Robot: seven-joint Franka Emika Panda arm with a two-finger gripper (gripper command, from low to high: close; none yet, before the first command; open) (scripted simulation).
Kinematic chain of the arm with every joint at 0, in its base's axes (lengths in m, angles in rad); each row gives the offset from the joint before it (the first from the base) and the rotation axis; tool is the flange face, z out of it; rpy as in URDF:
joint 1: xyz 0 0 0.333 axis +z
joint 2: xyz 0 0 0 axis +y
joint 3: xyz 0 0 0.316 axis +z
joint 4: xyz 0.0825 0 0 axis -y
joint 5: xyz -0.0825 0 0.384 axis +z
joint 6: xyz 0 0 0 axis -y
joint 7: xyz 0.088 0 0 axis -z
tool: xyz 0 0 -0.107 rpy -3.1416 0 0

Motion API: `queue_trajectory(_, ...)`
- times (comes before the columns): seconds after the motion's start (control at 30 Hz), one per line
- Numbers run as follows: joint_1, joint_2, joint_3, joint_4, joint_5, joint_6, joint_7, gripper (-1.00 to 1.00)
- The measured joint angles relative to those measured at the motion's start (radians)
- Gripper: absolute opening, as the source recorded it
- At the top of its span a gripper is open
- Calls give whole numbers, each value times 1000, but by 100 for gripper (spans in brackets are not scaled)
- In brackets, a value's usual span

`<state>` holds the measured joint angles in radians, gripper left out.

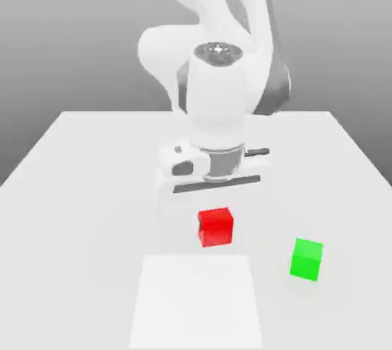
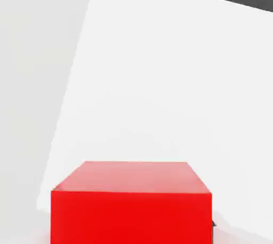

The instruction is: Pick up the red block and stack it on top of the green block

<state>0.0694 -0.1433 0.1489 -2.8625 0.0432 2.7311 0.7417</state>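
Exterior view: gripper [image 1: 215, 201] closed on the red block [image 1: 216, 227], which hangs just below the hand, above the white table [image 1: 69, 188] and beyond the pale square patch [image 1: 196, 299]. Green block [image 1: 307, 258] sits on the table toward the exterior view's right, well apart, nothing between. Hand view: red block [image 2: 131, 205] close, pale patch [image 2: 160, 77] beneath.
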Motion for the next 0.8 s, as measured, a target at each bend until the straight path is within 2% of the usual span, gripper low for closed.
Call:
queue_trajectory(0.3, 144, 20, 206, 81, 44, -66, 390, -100)
queue_trajectory(0.8, 118, 183, 203, 106, -151, 61, 554, -100)
